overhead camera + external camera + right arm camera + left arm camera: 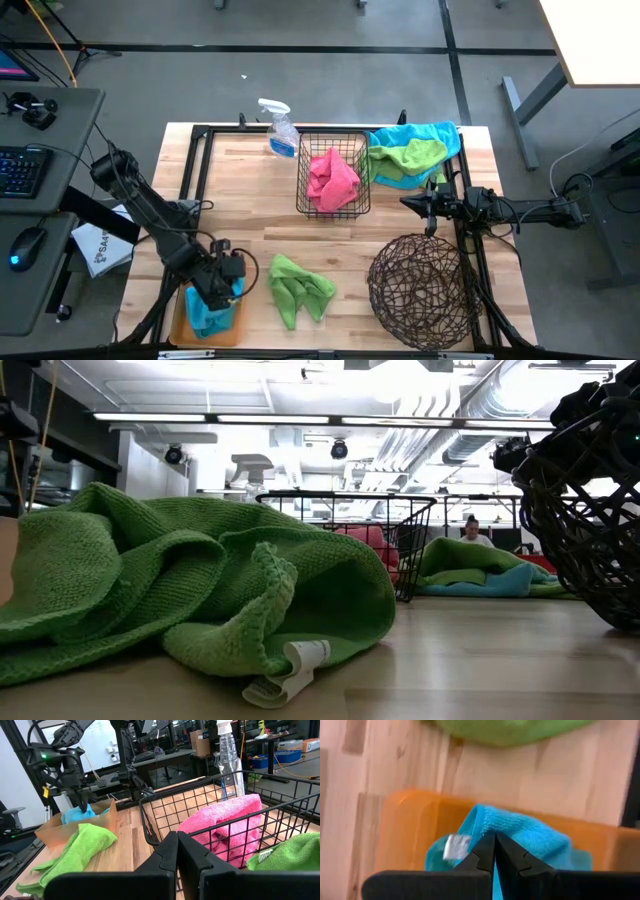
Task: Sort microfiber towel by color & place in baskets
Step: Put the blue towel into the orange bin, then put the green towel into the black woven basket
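My left gripper (214, 296) stands over the orange tray (180, 320) at the table's near left corner, shut on a blue towel (535, 837) that lies in the tray. A loose green towel (298, 288) lies crumpled on the table just right of the tray. The black wire basket (300, 172) holds a pink towel (333, 180). The round twig basket (425, 290) rests on the near right of the table. My right gripper (428, 207) hovers shut and holds nothing between the wire basket and the twig basket. My left gripper pinches a raised fold of the blue towel (481, 822) between its two fingers (482, 852). They come from above, pointing down. The towel peaks at the fingertips and the rest of it lies bunched in the orange tray (400, 820).
A pile of blue and green towels (415, 150) lies at the far right corner. A clear spray bottle (280, 130) stands at the far edge, left of the wire basket. A black frame runs along the table's edges. Bare wood shows in the table's middle.
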Available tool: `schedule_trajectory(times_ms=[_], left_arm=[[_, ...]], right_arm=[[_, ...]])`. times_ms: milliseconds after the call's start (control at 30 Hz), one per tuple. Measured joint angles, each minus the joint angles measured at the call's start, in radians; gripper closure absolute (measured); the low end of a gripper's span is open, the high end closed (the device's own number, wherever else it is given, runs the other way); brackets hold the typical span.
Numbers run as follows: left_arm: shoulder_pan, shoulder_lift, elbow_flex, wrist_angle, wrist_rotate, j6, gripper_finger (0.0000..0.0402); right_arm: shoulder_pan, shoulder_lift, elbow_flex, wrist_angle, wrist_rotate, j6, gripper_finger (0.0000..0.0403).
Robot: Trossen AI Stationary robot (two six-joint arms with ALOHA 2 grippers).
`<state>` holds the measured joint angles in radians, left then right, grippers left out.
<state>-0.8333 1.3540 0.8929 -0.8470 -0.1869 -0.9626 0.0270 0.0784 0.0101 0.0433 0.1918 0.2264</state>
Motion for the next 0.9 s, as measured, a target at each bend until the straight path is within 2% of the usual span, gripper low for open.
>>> schedule_trajectory(times_ms=[233, 600, 733, 900], left_arm=[[-0.038, 0.000, -0.076, -0.012, 0.026, -0.102, 0.0401], [-0.073, 0.000, -0.206, 0.088, 0.099, -0.237, 0.0401], [-0.056, -0.034, -0.159, -0.011, 0.126, -0.208, 0.0401], [-0.029, -0.125, -0.074, -0.208, 0.058, -0.212, 0.0401]], right_arm=[[0.000, 0.000, 0.000, 0.000, 0.000, 0.000, 0.0402], [0.000, 0.000, 0.000, 0.000, 0.000, 0.000, 0.0402], [0.000, 0.000, 0.000, 0.000, 0.000, 0.000, 0.0402], [0.000, 0.000, 0.000, 0.000, 0.000, 0.000, 0.0402]])
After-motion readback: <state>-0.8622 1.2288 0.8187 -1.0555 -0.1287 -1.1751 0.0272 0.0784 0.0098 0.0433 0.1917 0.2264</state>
